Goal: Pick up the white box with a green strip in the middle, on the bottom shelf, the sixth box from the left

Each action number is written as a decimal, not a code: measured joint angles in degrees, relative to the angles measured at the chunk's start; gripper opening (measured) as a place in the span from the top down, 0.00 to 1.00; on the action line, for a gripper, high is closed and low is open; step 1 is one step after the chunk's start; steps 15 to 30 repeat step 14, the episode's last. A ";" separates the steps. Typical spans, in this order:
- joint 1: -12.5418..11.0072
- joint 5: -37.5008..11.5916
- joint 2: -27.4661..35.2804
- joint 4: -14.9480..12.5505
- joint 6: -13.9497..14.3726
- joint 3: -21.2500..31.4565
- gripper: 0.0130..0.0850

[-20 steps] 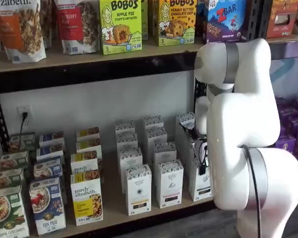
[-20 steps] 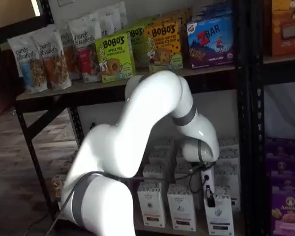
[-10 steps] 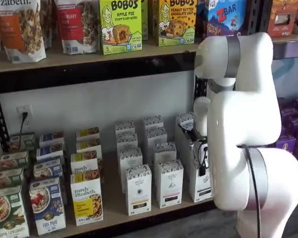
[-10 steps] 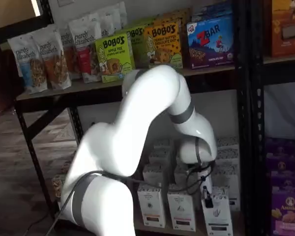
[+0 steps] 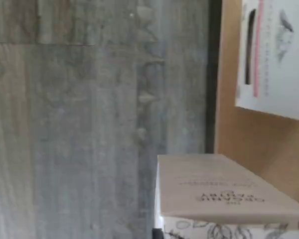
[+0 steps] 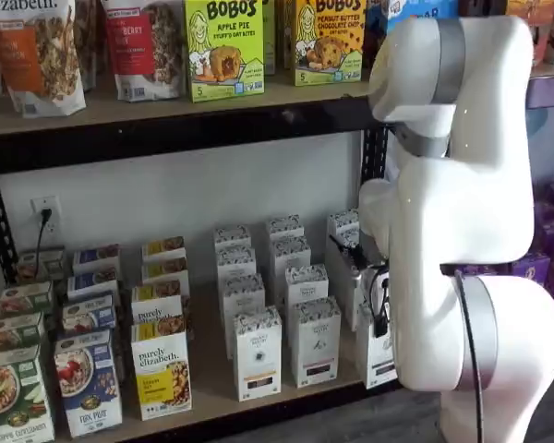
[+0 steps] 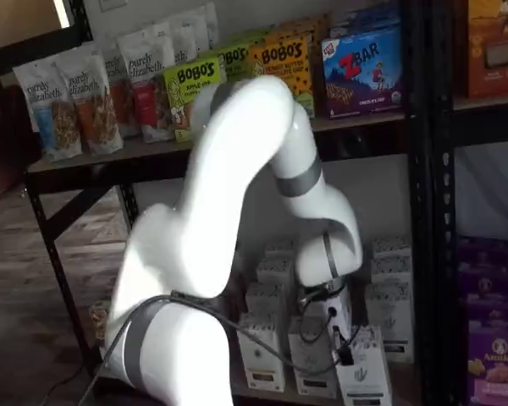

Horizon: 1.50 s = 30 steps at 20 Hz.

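Note:
My gripper [image 6: 379, 317] is shut on the white box [image 6: 376, 354], with a black finger and its cable lying against the box's side. In both shelf views the box [image 7: 366, 377] hangs tilted in front of the bottom shelf [image 6: 212, 383], at the right end of the white-box rows, with the gripper [image 7: 342, 353] at its upper left. I cannot make out the green strip. The wrist view shows the held box's pale side [image 5: 224, 189] close up, over the grey floor and the tan shelf board [image 5: 244, 134].
More white boxes [image 6: 258, 351] stand in rows on the bottom shelf, with cereal boxes [image 6: 162, 369] to their left. A white box with a pink strip [image 5: 279, 55] stands on the board. A black rack post [image 7: 423, 211] rises right of the arm. Purple boxes [image 7: 495, 372] fill the neighbouring rack.
The arm has drawn back from the shelf with the white box. The box has come forward and tilted, and the arm's elbow has risen.

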 joint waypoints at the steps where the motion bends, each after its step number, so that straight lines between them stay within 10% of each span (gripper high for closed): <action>1: 0.10 0.33 -1.43 -0.34 0.43 1.62 0.50; 6: 1.21 1.56 -12.35 1.06 0.14 12.33 0.50; 13: 4.67 9.13 -25.66 11.88 -7.34 19.48 0.50; 30: 4.92 9.73 -26.76 12.00 -7.27 19.90 0.50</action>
